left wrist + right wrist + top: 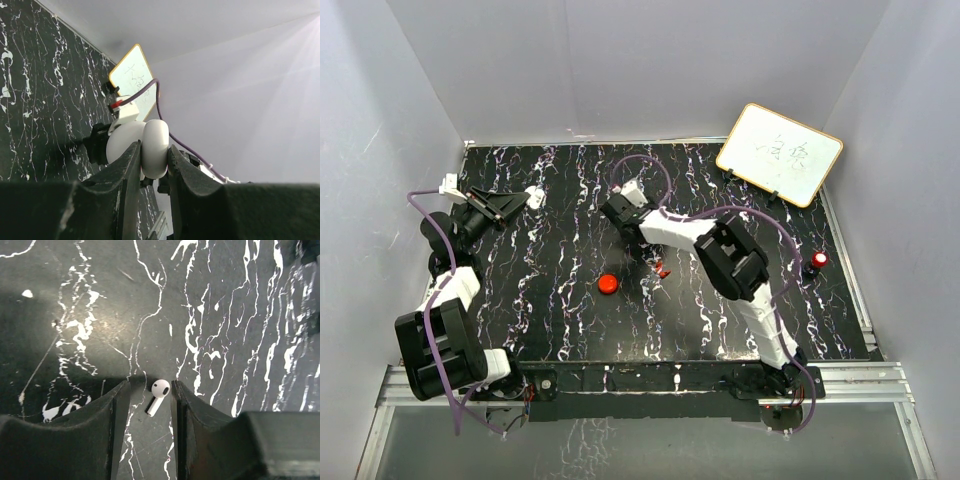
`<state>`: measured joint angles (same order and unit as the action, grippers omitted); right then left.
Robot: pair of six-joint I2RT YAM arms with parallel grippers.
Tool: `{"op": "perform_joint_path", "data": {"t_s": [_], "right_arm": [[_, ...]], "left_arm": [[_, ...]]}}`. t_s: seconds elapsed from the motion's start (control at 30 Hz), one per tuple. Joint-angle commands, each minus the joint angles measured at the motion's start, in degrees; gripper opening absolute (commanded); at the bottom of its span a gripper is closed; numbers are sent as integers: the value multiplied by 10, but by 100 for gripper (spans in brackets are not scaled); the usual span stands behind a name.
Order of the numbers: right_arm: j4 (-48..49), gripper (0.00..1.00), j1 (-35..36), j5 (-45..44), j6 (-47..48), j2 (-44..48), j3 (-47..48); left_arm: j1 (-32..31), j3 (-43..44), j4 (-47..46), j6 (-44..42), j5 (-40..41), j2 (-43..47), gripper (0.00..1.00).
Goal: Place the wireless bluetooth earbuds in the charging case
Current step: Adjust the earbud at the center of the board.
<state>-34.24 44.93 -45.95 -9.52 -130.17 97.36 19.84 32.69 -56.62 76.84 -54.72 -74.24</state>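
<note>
One white earbud [160, 389] with a short stem lies flat on the black marbled table. My right gripper [150, 385] stands open around it, the bud's head close to the right finger [181, 405] and a gap to the left one. From above, that gripper [617, 212] points down at mid-table, and the earbud is too small to make out there. The charging case [155, 145] is a white rounded shell. My left gripper [154, 148] is shut on it and holds it up off the table at the far left [535, 197].
A red round puck [608, 284] and tiny red pieces [663, 268] lie just in front of the right gripper. A red-topped object [819, 260] stands by the right edge. A whiteboard [780, 153] leans at the back right. Grey walls close in three sides.
</note>
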Motion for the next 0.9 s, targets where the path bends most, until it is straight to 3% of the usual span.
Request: {"op": "perform_joint_path", "data": {"t_s": [0.0,0.3,0.6,0.87], "right_arm": [[62,38,-31,110,-72,33,-65],[96,37,-47,148,-97,56,-123],[113,28,-59,182,-126,73,-149],[113,26,-61,177,-140,82,-165]], "left_arm": [[5,12,7,-11,-10,20,0],[6,16,23,-25,-10,17,0],[5,17,34,-33,-9,16,0],[5,17,36,-35,-11,15,0]]}}
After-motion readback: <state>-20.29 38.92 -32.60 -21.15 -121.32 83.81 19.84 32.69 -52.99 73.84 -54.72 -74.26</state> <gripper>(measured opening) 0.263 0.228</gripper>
